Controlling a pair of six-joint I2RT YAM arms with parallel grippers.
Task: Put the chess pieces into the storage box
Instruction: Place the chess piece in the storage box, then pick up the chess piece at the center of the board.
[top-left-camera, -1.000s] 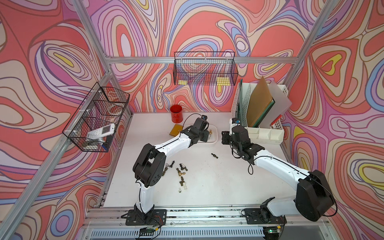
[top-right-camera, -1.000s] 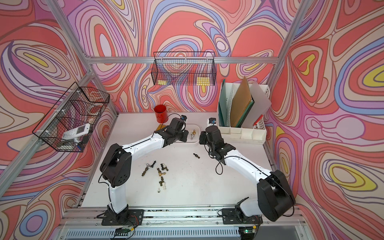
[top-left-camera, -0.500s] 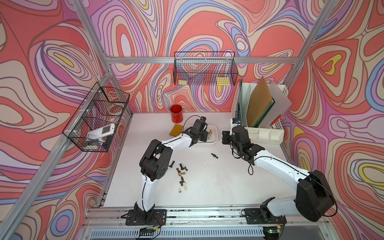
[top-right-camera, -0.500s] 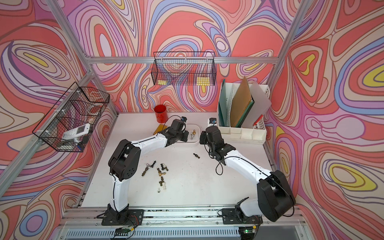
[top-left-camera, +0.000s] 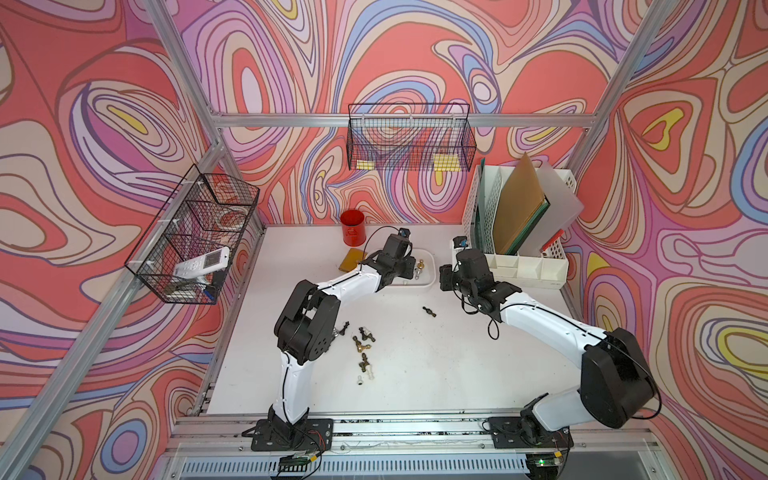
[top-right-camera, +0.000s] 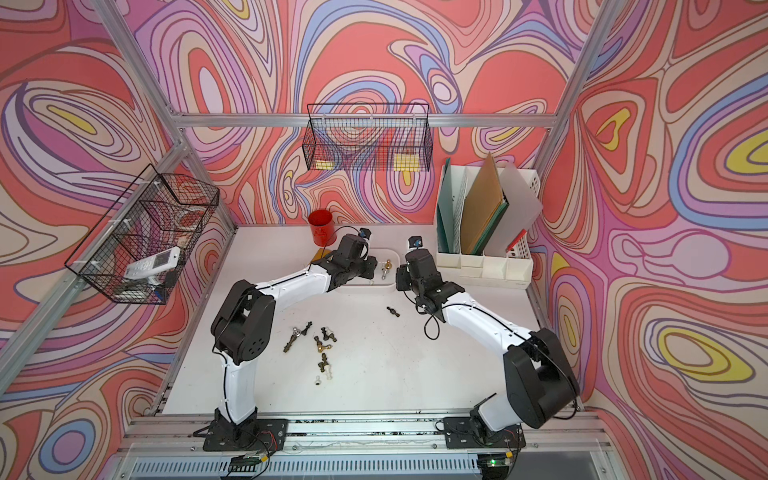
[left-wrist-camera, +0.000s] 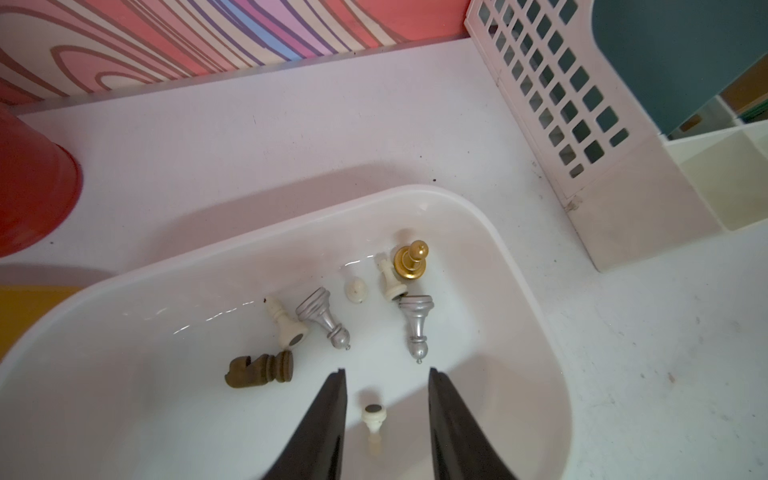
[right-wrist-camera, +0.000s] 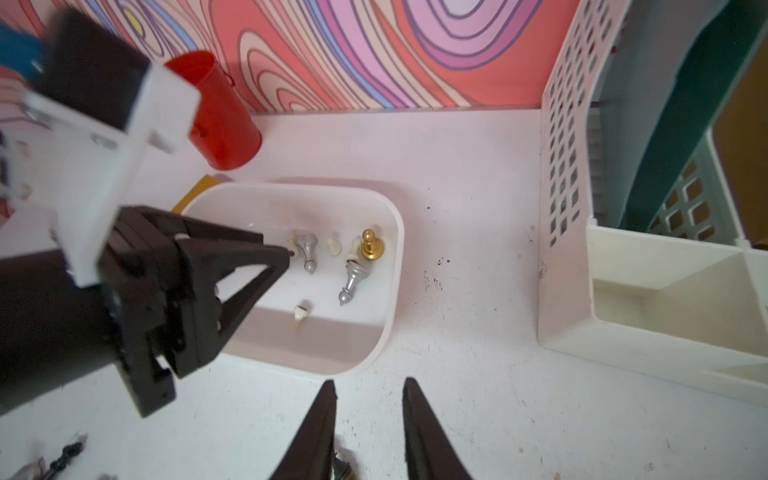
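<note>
Left jaws hang part-open above the storage box (left-wrist-camera: 415, 192), gripping nothing, with a cream pawn (left-wrist-camera: 374, 422) lying loose below them. Right jaws hover part-open beside the box; they grip nothing. The box sits at the worktop's (top-left-camera: 436, 374) twelve o'clock, loose chess pieces (top-left-camera: 363, 349) toward seven.

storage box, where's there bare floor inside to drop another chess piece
Bare floor of the storage box: past the brown knight, toward the end nearest the red cup. Crowded: the end nearest the file organiser, where the gold pawn, two silver pieces and white ones cluster.
</note>
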